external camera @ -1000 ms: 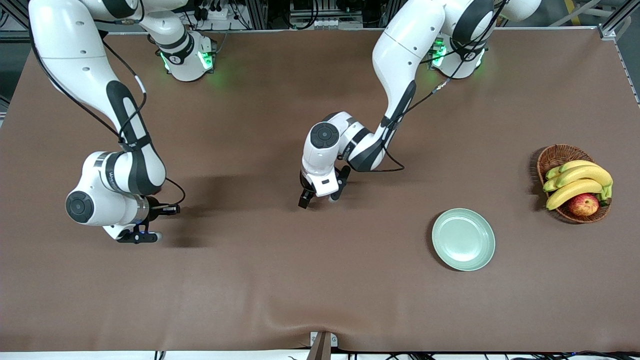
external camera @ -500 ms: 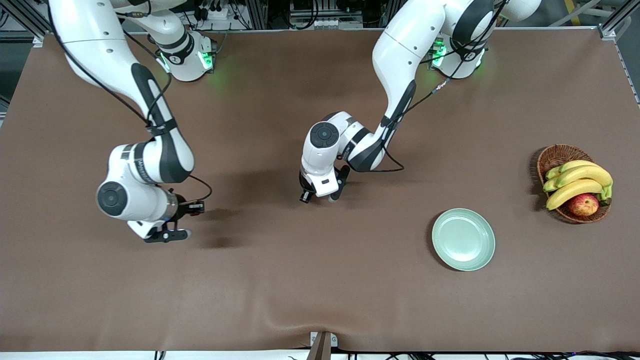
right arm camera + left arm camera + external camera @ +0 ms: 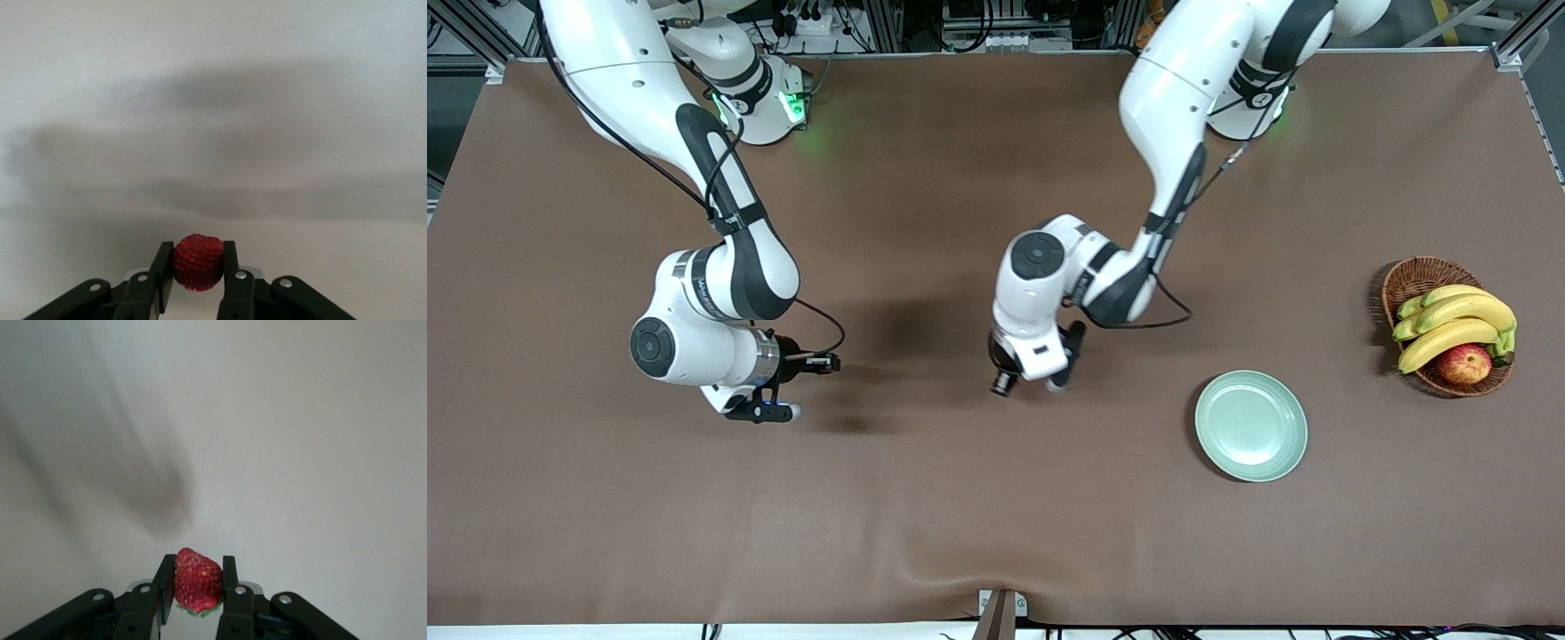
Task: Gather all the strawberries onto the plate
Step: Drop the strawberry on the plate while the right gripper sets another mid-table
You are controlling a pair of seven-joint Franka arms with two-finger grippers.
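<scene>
Left pincer clamps a strawberry above mid-tabletop. Right pincer grips another strawberry above the right arm's end. Plate bare.

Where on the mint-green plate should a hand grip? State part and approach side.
Likely the raised rim of the plate: it lies flat, so only the rim offers an edge. Come from above at the side nearest the front camera, away from the basket. Left hand, over mid-table, and right hand, over its arm's end, each hold a strawberry.
</scene>
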